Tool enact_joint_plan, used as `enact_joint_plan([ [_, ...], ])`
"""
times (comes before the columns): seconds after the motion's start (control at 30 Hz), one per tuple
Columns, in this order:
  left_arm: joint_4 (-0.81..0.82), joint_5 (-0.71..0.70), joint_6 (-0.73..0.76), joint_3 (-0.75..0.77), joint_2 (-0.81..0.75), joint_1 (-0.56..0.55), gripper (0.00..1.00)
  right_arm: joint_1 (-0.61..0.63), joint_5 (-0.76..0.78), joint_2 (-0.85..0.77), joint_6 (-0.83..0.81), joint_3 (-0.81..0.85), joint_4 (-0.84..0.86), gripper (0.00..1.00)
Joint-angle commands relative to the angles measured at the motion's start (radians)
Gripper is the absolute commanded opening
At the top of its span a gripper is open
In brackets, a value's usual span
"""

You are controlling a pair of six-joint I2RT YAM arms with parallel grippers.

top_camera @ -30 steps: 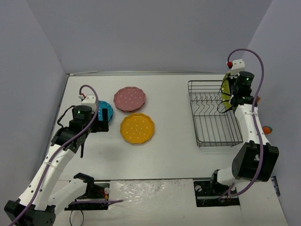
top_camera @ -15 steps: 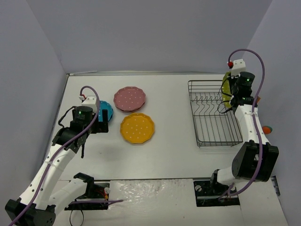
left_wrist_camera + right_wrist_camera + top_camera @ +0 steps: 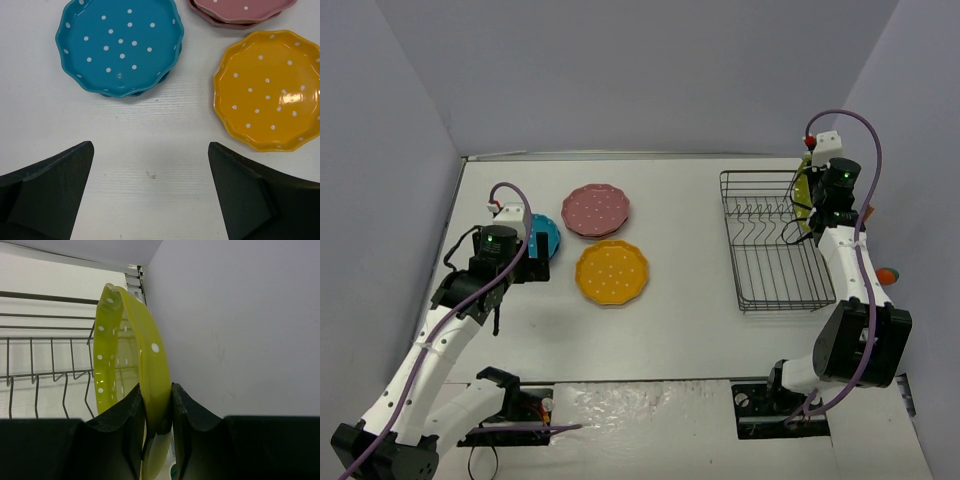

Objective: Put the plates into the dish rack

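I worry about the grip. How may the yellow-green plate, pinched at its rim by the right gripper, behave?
The yellow-green plate looks stiff and glossy, so it likely will not bend but might slip in the right gripper. Pinched upright at one rim point, it may pivot. Its material is unclear; treat it as breakable.

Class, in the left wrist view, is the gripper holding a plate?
No, the left gripper is open over bare table, short of the blue plate.

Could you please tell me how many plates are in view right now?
6: two stacked pink plates, apparently two stacked blue plates, one yellow plate, one yellow-green plate held by the right gripper. Stacks may hide more.
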Motion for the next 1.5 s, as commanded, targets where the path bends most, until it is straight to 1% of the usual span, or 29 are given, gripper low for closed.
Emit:
enact_joint_plan([
  [0.0, 0.044, -0.026, 0.020, 0.027, 0.003, 0.006, 0.97, -0.007, 0.020, -0.039, -0.008, 0.018, 0.236, 0.00],
  [0.23, 0.044, -0.024, 0.020, 0.027, 0.007, 0.007, 0.97, -0.009, -0.002, 0.006, 0.016, -0.026, 0.259, 0.00],
  [0.57, 0.041, -0.023, 0.018, 0.027, 0.012, 0.017, 0.97, -0.007, -0.036, 0.024, 0.099, -0.068, 0.272, 0.01],
  [0.7, 0.044, -0.009, 0.013, 0.030, 0.016, 0.020, 0.97, -0.007, -0.034, 0.020, 0.130, -0.088, 0.278, 0.15],
  [0.9, 0.039, -0.010, 0.011, 0.029, 0.013, 0.022, 0.97, -0.007, -0.027, 0.024, 0.164, -0.100, 0.283, 0.43],
  [1.0, 0.040, -0.012, 0.008, 0.029, 0.015, 0.023, 0.97, -0.007, -0.031, 0.003, 0.184, -0.093, 0.272, 0.54],
  [1.13, 0.038, -0.004, -0.010, 0.030, 0.021, 0.023, 0.97, -0.007, -0.039, -0.053, 0.243, -0.060, 0.223, 0.65],
  [1.23, 0.019, 0.008, -0.053, 0.035, 0.034, 0.023, 0.97, 0.002, -0.092, -0.105, 0.309, -0.027, 0.167, 0.81],
  [1.33, -0.008, 0.029, -0.124, 0.039, 0.058, 0.021, 0.97, 0.039, -0.120, -0.189, 0.433, -0.020, 0.136, 0.92],
  [1.4, -0.019, 0.051, -0.181, 0.032, 0.087, 0.021, 0.97, 0.088, -0.122, -0.238, 0.501, -0.031, 0.127, 0.96],
  [1.43, -0.013, 0.069, -0.229, 0.018, 0.104, 0.021, 0.97, 0.152, -0.123, -0.261, 0.536, -0.046, 0.131, 0.97],
  [1.47, -0.011, 0.087, -0.249, 0.012, 0.111, 0.021, 0.97, 0.178, -0.123, -0.278, 0.550, -0.053, 0.132, 0.98],
])
